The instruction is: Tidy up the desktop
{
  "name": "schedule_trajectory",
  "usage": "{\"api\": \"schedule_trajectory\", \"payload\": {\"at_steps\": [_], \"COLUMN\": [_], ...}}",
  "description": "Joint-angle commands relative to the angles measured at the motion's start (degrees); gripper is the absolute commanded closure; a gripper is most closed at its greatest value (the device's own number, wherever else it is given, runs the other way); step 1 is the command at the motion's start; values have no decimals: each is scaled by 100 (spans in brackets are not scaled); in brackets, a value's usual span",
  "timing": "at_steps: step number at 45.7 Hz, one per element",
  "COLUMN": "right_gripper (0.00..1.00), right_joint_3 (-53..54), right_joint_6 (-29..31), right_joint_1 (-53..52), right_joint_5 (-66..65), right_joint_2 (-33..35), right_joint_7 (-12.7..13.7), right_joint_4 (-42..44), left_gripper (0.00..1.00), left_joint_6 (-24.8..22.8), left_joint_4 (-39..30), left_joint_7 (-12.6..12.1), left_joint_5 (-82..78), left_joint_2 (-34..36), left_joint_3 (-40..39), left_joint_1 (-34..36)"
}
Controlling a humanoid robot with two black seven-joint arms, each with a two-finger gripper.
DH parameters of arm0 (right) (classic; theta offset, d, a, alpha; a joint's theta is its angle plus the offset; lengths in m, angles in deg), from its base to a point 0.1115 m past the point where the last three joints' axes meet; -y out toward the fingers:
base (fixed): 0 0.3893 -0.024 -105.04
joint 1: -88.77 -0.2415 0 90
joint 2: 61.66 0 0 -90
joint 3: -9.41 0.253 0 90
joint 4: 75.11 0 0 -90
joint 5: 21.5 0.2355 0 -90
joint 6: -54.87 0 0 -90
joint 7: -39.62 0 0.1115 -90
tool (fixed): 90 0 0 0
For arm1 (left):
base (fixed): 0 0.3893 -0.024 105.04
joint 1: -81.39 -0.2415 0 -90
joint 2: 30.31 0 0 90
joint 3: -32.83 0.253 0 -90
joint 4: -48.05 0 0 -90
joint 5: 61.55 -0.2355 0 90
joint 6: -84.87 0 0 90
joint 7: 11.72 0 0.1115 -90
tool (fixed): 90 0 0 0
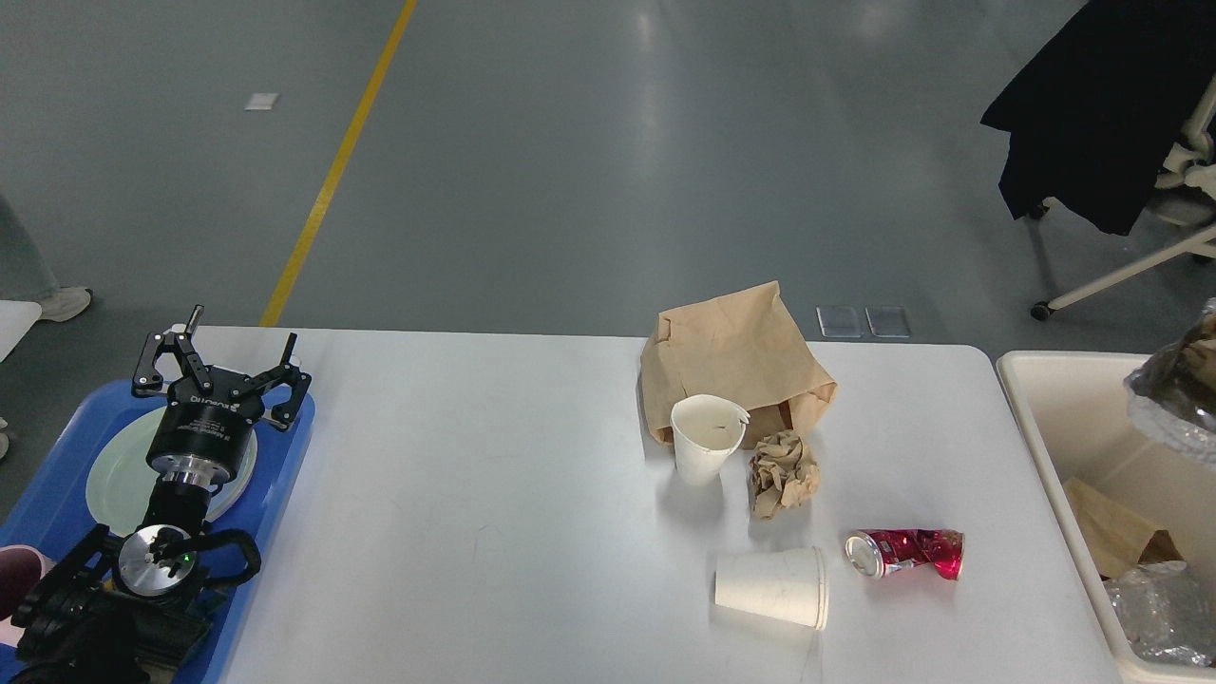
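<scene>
Five scraps litter the desktop (494, 494): left of its far paper bag (736, 356) our left gripper (220, 366) hangs spread and empty over the blue tray (285, 456); right, foil (1173, 408) overhangs the cream bin (1040, 380), presumably for dumping, our right gripper unseen.

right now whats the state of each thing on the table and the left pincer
left pincer: open, holding nothing, over the blue tray
brown paper bag: crumpled, lying on the desktop
upright paper cup: standing, rim torn
other paper cup: on its side
red can: crushed, on its side
brown paper ball: crumpled
</scene>
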Motion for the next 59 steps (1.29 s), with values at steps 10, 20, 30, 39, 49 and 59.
{"api": "schedule_trajectory", "payload": {"at_steps": [10,20,30,39,49,59], "right_gripper": [100,100,100,100,100,100], "right_joint_3": [2881,4218,4421,4404,4412,4412], "right_joint_6": [10,-69,-657,-931,-957,-957], "right_joint_1": [4297,6777,7736,8000,8080,8106], "right_joint_5": [-168,-168,-142,-142,-142,-142], "right_joint_2": [116,-1140,-2090,-2283,-2319,-2301], "right_joint_7": [-8,-8,1,10,10,19], "right_joint_4": [3186,5805,6994,7012,7012,7012], "left_gripper": [4,4,4,4,4,4], "left_joint_6": [0,0,0,0,0,0], "left_joint_4": [-1,-1,-1,-1,-1,-1], "left_joint_7": [0,0,0,0,0,0], "left_joint_5": [0,0,0,0,0,0], "left_joint_2": [-1,-1,-1,-1,-1,-1], "left_joint_3": [2,2,-7,2,2,-7], "left_joint_1": [-1,8,0,0,8,8]}}
